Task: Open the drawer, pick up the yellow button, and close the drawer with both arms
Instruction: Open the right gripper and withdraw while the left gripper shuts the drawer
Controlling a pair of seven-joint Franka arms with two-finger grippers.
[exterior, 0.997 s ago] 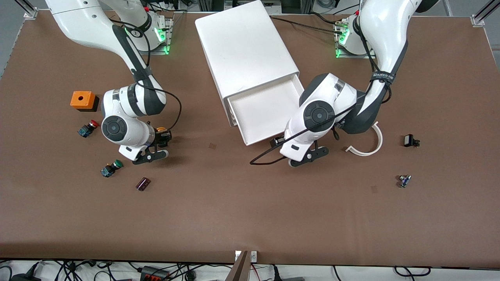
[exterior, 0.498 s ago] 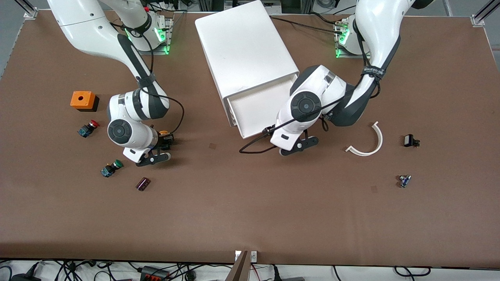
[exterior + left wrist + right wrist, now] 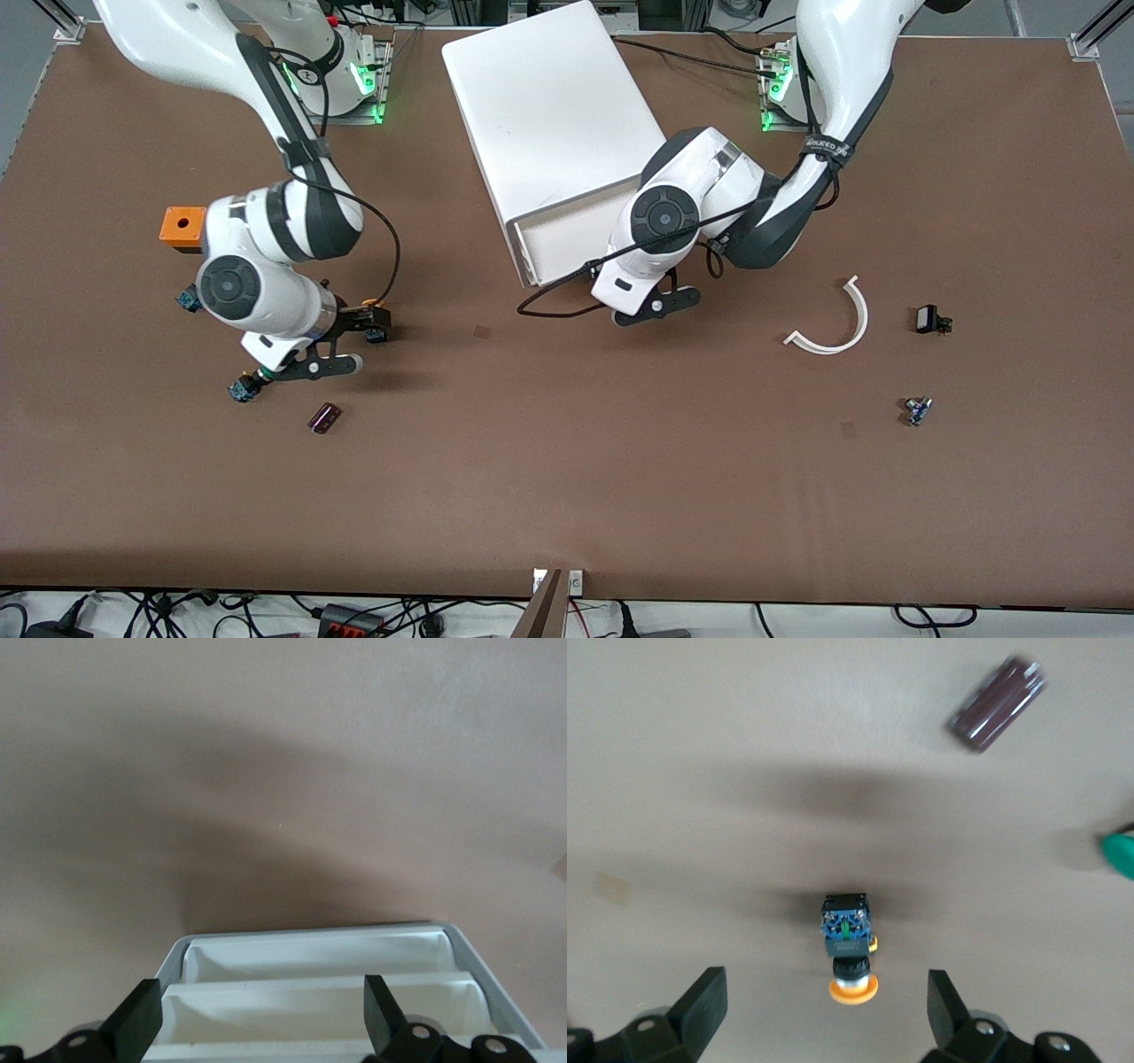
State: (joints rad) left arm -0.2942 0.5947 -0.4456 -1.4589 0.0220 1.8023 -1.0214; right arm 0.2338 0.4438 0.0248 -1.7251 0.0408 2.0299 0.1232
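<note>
The white cabinet (image 3: pixel 549 106) stands at the table's middle, and its top drawer (image 3: pixel 567 235) sticks out a short way. My left gripper (image 3: pixel 645 308) is open at that drawer's front; in the left wrist view its fingers (image 3: pixel 133 1023) straddle the stacked white drawer fronts (image 3: pixel 310 1001). The orange-capped button (image 3: pixel 376 324) lies on its side on the table toward the right arm's end. My right gripper (image 3: pixel 341 341) is open well above it. In the right wrist view the button (image 3: pixel 850 957) lies free between the spread fingers (image 3: pixel 700 1010).
An orange box (image 3: pixel 182 226), a red-capped button (image 3: pixel 186 299) mostly under the right arm, a green-capped button (image 3: pixel 241 388) and a dark red cylinder (image 3: pixel 325 416) lie near the right gripper. A white curved piece (image 3: pixel 860 304) and small parts (image 3: pixel 930 319) lie toward the left arm's end.
My left gripper has pushed the top drawer most of the way into the cabinet. My right arm has shifted toward its end of the table, with the orange-capped button now lying free.
</note>
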